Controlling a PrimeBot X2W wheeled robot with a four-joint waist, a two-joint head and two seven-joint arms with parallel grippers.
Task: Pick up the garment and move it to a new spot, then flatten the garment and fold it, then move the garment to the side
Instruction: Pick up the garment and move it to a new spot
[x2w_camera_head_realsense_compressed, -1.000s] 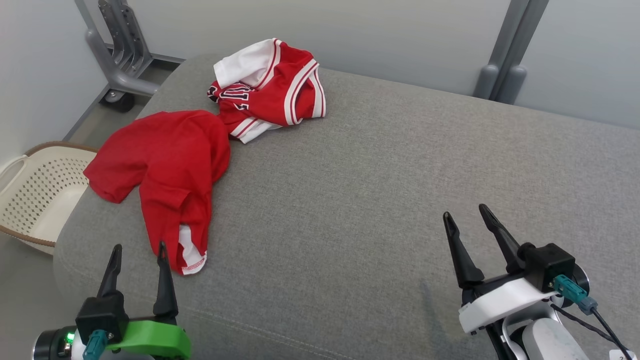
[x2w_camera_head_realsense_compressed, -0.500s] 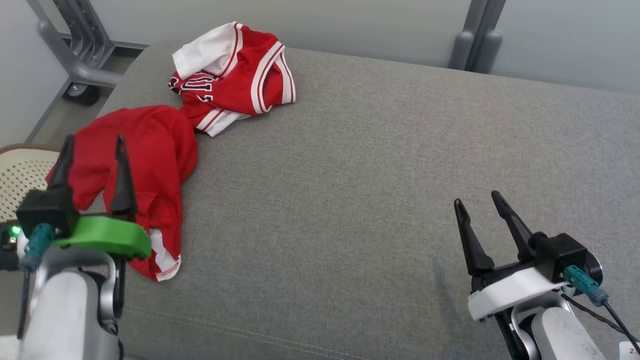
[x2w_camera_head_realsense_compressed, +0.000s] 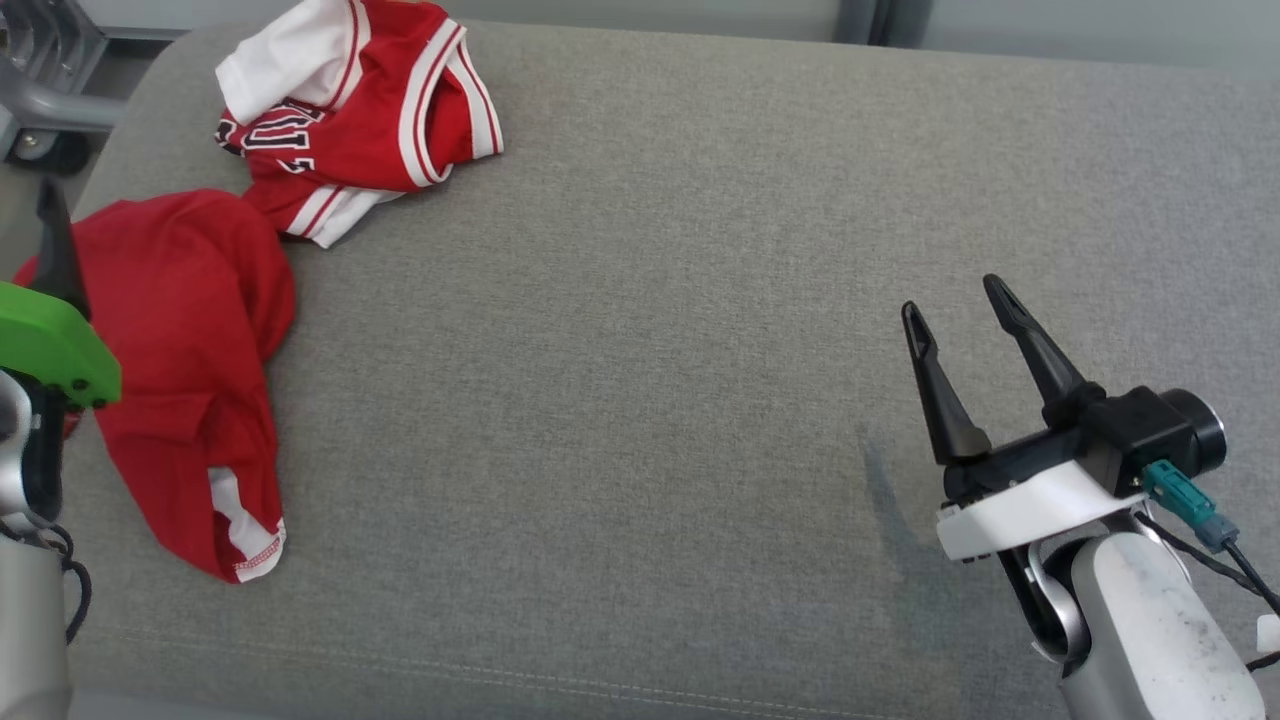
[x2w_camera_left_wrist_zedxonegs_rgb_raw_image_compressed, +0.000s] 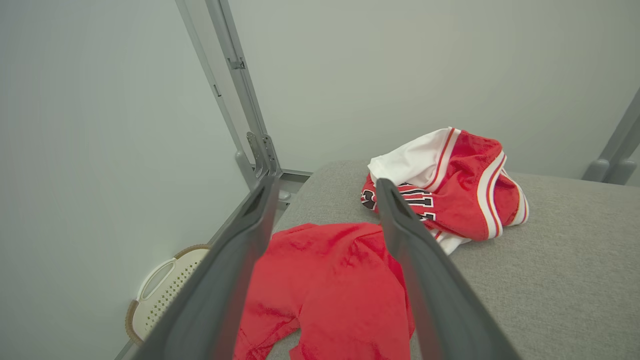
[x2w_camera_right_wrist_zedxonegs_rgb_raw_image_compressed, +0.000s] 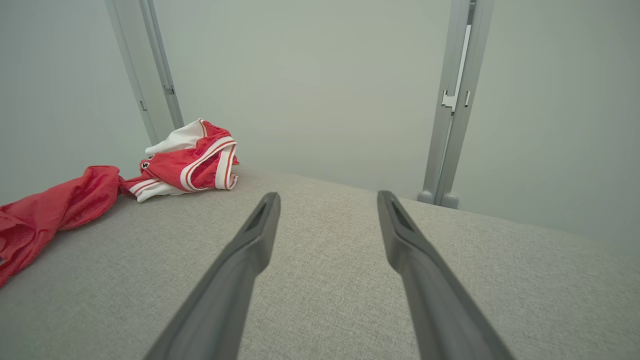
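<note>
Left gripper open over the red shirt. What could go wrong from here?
1. The shirt touches the jersey at one corner; lifting it may drag the jersey along.
2. The shirt lies by the cushion's left edge, with a basket on the floor below; a weak pinch by the left gripper could let it slide off.

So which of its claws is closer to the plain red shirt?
Left. The left gripper is right at the plain red shirt; the right gripper is far across the grey cushion.
</note>
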